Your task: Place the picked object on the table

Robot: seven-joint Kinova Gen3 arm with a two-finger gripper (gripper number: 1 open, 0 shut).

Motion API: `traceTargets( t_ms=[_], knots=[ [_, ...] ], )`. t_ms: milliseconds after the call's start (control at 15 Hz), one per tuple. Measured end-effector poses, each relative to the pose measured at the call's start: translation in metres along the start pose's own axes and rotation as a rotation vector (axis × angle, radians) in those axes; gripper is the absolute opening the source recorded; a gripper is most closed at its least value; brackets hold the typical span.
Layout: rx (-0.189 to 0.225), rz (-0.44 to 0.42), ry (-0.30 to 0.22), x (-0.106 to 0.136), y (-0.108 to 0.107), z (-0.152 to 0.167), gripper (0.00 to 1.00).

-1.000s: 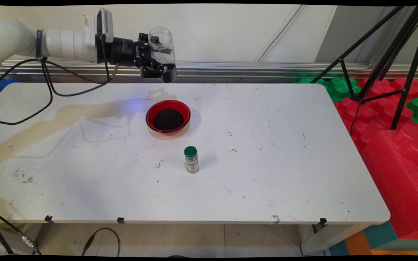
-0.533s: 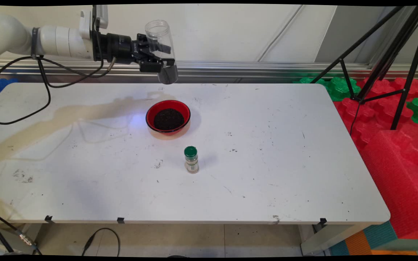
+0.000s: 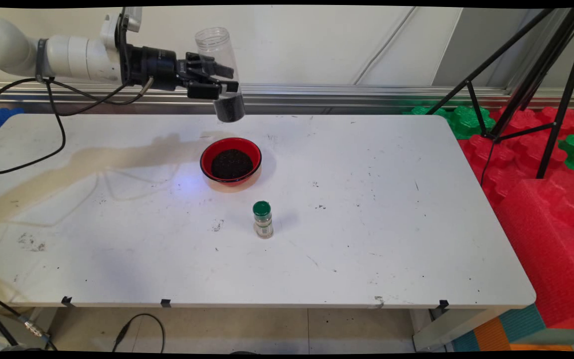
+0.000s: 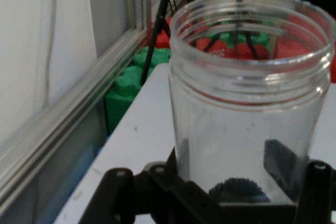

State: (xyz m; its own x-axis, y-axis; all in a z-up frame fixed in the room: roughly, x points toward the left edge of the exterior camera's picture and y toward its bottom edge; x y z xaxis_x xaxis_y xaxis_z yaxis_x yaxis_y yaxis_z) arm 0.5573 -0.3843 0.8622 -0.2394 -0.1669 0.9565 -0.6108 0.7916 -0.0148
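White and scuffed, the table (image 3: 366, 239) runs back to a pale wall with a metal rail along its foot; red and green foam blocks (image 3: 541, 164) and a black tripod (image 3: 526, 85) stand off its right side. Above the table's far edge the end effector (image 3: 219, 82) is clamped around a clear plastic jar (image 3: 219, 70), its black fingers (image 3: 224, 72) pressing the jar's wall from both sides about halfway up. The jar is close to upright, mouth up and tipped slightly, so the small heap of dark grains left in it sits at the bottom rather than running out. The hand view confirms this: the threaded open rim (image 4: 252, 30) is at the top and the dark remainder lies low in the jar (image 4: 239, 190). Below and slightly nearer the camera, well apart from the jar, a red bowl (image 3: 230, 160) rests on the table, holding a mound of the same dark grains. Nearer still stands a small spice bottle with a green cap (image 3: 262, 219), upright and untouched.
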Motion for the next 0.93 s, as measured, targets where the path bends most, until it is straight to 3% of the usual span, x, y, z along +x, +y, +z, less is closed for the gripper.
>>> traceTargets(
  t_ms=[333,933],
  knots=[
    [-0.057,-0.051,-0.011,-0.005,0.018,-0.009,0.0],
    [-0.149,-0.033,-0.031,-0.026,0.052,-0.019,0.0]
  ],
)
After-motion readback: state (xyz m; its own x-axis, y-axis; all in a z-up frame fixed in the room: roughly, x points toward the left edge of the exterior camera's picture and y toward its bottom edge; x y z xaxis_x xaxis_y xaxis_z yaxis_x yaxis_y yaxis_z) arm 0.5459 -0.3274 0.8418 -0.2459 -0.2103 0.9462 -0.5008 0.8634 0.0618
